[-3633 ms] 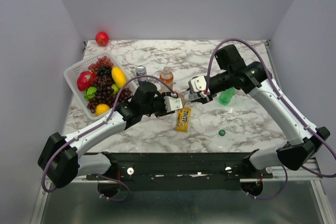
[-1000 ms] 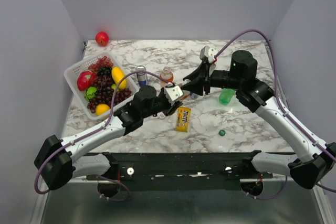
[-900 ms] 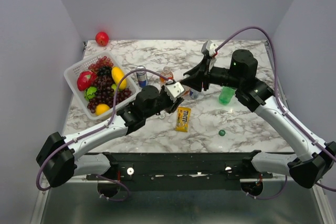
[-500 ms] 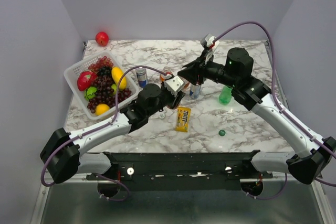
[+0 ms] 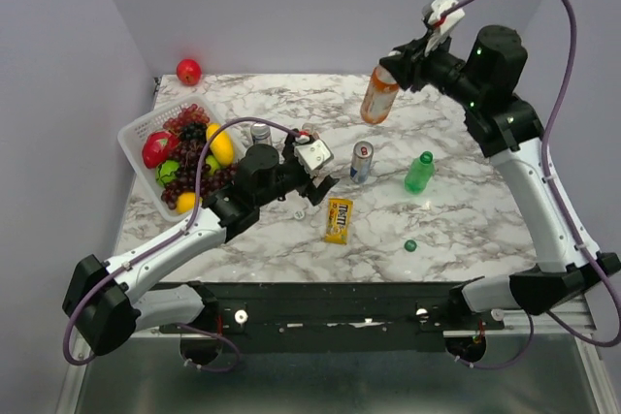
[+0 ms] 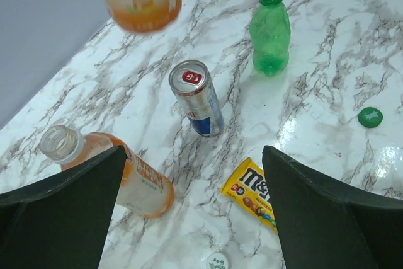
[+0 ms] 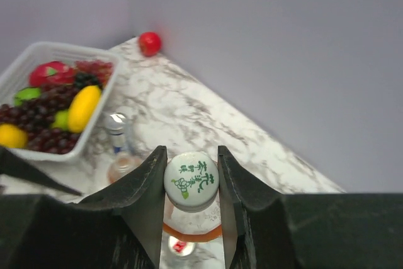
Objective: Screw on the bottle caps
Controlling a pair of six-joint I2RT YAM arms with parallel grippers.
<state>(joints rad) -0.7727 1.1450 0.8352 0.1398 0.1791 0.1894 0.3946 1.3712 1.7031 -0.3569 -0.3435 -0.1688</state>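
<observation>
Left claw point(image 6: 193, 149) stands open: small round white plastic cap point(image 6: 217, 261) lies beneath it, uncapped clear orange-drink bottle point(image 6: 119, 177) upright to its left; right claw point(image 7: 191, 177) grips capped orange bottle point(image 5: 379, 96).

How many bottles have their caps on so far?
Done: one orange bottle wears its white cap. In hand: the right tool holds that bottle in the air by its top; the left tool is open and empty. Left: the second orange bottle and the green bottle stand uncapped, with a loose white cap and a green cap on the table.
</observation>
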